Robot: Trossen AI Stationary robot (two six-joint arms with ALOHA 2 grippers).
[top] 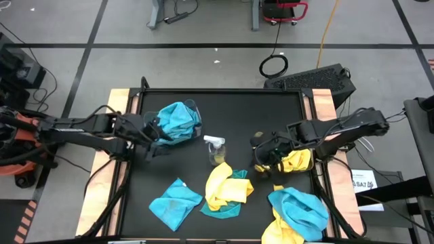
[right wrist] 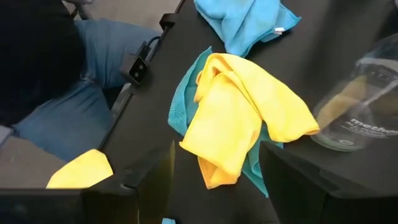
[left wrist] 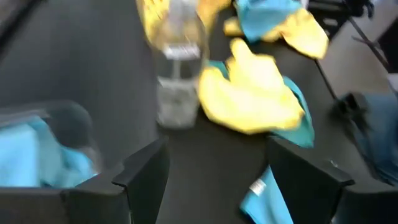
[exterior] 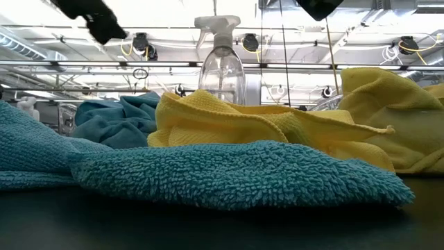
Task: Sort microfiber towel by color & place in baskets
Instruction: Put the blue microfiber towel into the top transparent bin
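1. The left gripper [top: 150, 137] hangs with its fingers apart and nothing between them, just beside the basket [top: 192, 107] heaped with blue towels [top: 178, 120] at the table's far left.
2. The right gripper [top: 261, 154] is also spread and empty, next to a yellow towel [top: 297, 161] at the table's right side; whether that towel sits in the second basket I cannot tell.
3. Loose cloths remain near the front edge: a blue one [top: 175, 202], a yellow one over teal [top: 225, 186], and a blue-and-yellow pile [top: 296, 211]; the sorting looks partly done.
4. The spray bottle [top: 216, 149] stands between the grippers, near the middle pile; a reach across could knock it over.
5. The yellow cloth lies on the teal one; a deep pinch might lift both and mix colours.
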